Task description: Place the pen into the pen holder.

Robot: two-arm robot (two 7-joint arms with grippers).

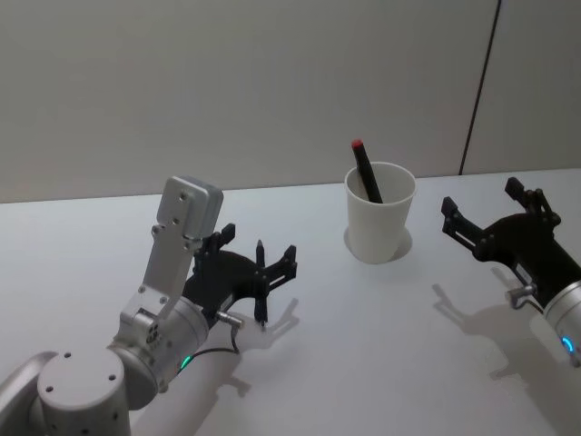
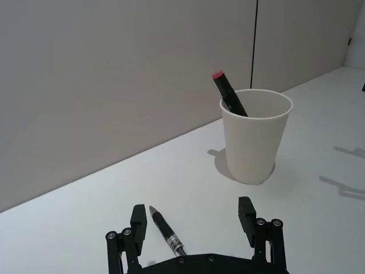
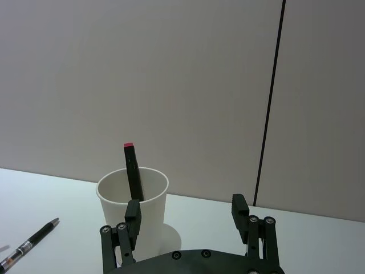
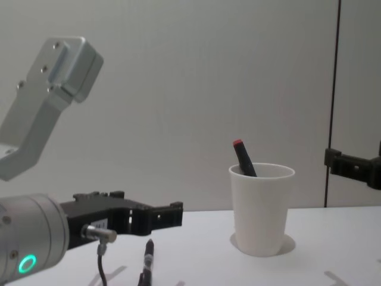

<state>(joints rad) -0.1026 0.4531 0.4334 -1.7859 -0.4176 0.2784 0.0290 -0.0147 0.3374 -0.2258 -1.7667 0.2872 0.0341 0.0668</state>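
Pen (image 1: 260, 291) not in paper cup (image 1: 379, 227) yet
Lower left: left gripper (image 1: 260, 243) spread open around the pen on the table (image 1: 363, 363); right gripper (image 1: 483, 198), right edge, open too.

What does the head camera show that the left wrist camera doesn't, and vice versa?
The head view adds the right gripper, open, to the right of the white paper cup, and the left arm's silver link. The left wrist view adds the silver band on the pen. Both share the open left gripper straddling the pen on the table, and the cup holding a red-capped black marker.
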